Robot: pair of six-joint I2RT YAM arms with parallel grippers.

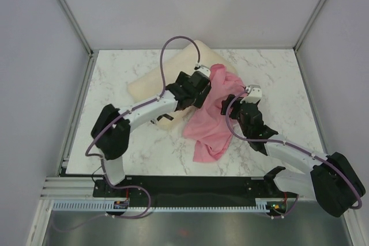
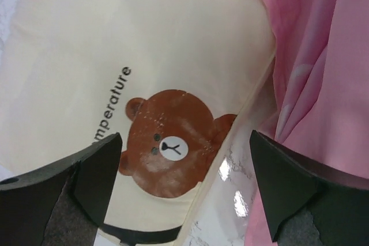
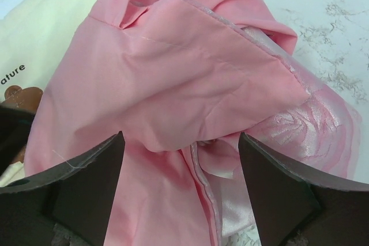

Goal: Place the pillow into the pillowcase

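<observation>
The cream pillow lies at the back left of the marble table, partly hidden by my left arm. Its brown bear face and dark text show in the left wrist view. The pink pillowcase lies crumpled to its right, its upper end draped against the pillow. My left gripper is open over the pillow's edge where it meets the pillowcase. My right gripper is open just above the pillowcase's folds, a hemmed edge running between its fingers.
The marble table is walled by white panels at the back and sides. A black base rail with both arm mounts runs along the near edge.
</observation>
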